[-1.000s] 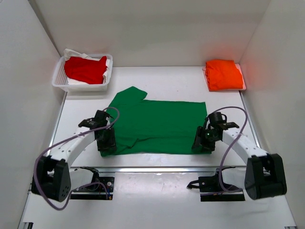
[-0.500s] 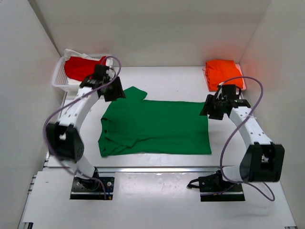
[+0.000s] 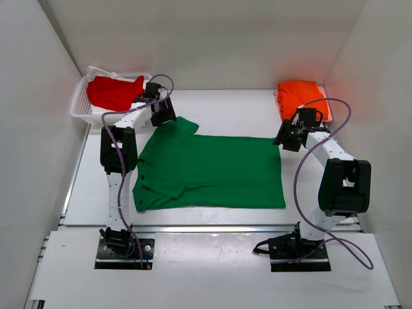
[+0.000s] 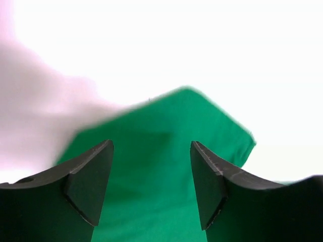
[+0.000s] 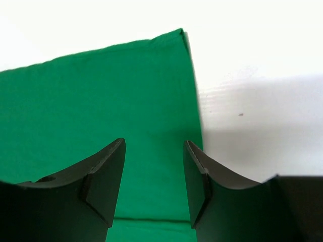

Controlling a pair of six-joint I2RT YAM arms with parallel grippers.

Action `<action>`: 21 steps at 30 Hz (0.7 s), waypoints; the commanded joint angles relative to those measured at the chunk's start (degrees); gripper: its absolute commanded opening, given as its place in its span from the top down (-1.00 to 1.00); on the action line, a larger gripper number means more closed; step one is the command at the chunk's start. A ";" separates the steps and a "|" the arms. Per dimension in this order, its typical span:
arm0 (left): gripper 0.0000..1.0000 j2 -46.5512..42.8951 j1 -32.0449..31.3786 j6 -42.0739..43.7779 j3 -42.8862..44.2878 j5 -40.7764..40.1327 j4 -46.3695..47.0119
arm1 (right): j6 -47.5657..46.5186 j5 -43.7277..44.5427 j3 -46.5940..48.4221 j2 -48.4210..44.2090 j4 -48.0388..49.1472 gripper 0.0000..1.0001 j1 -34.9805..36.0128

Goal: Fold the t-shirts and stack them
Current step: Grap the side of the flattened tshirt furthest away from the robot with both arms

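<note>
Top view: the green t-shirt (image 3: 209, 170) is spread flat centrally; the red t-shirt (image 3: 114, 92) is piled in the basket (image 3: 78, 111), and the orange t-shirt (image 3: 301, 98) is folded far right.
Left wrist: the left gripper (image 4: 151, 146) is held released, empty, over the green sleeve.
Right wrist: the right gripper (image 5: 154, 143) is held released, empty, over the green corner.

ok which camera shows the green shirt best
The top external view. The green shirt lies spread flat there, its whole outline visible, sleeve included. The left wrist view shows only a sleeve end, and the right wrist view only one corner with a straight edge.
</note>
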 commanded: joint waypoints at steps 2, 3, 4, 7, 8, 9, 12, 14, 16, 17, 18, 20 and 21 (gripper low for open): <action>-0.49 -0.07 0.27 -0.18 6.21 -4.82 3.94 | -0.59 0.83 2.69 1.93 4.55 0.07 -0.84; -0.50 0.81 0.53 -0.88 7.17 -4.91 3.94 | -0.33 0.74 3.30 2.54 4.73 0.07 -0.75; -0.51 1.34 1.14 -0.98 8.05 -4.12 3.77 | -0.33 0.66 3.22 3.24 4.64 0.07 -0.75; -0.55 5.12 0.62 -2.03 12.97 -3.94 -1.76 | -0.68 0.57 5.24 5.00 4.38 0.05 -0.93; -0.57 6.61 0.62 -2.47 15.50 -3.94 -4.12 | -0.60 0.57 5.51 5.53 4.81 0.06 -0.75; -0.57 7.58 0.10 -2.21 16.75 -4.03 -6.14 | -0.59 0.65 5.77 5.80 5.25 0.06 -0.41; -0.60 8.29 -0.96 -0.73 16.85 -6.56 -7.75 | -0.16 0.13 5.86 6.41 5.26 0.08 -0.67; -0.61 8.90 -1.31 0.51 16.41 -8.86 -8.53 | -0.59 -0.13 5.34 6.24 5.96 0.07 -0.40; -0.61 10.13 -1.49 0.43 17.11 -8.95 -10.20 | -0.51 -0.40 5.25 6.41 6.13 0.07 -0.66; -0.62 10.57 -1.49 0.34 17.46 -7.56 -10.99 | -0.25 -0.23 4.81 6.33 6.48 0.08 -0.67; -0.63 11.18 -1.32 0.34 17.90 -7.37 -11.61 | -0.33 -0.31 4.89 6.07 6.57 0.07 -0.40; -0.59 12.24 -1.40 0.60 19.22 -6.76 -13.10 | -0.60 -0.22 4.54 6.50 6.40 0.07 -0.93; -0.53 12.94 -1.66 0.86 20.44 -7.10 -13.80 | -0.51 -0.14 4.63 6.85 6.74 0.07 -0.67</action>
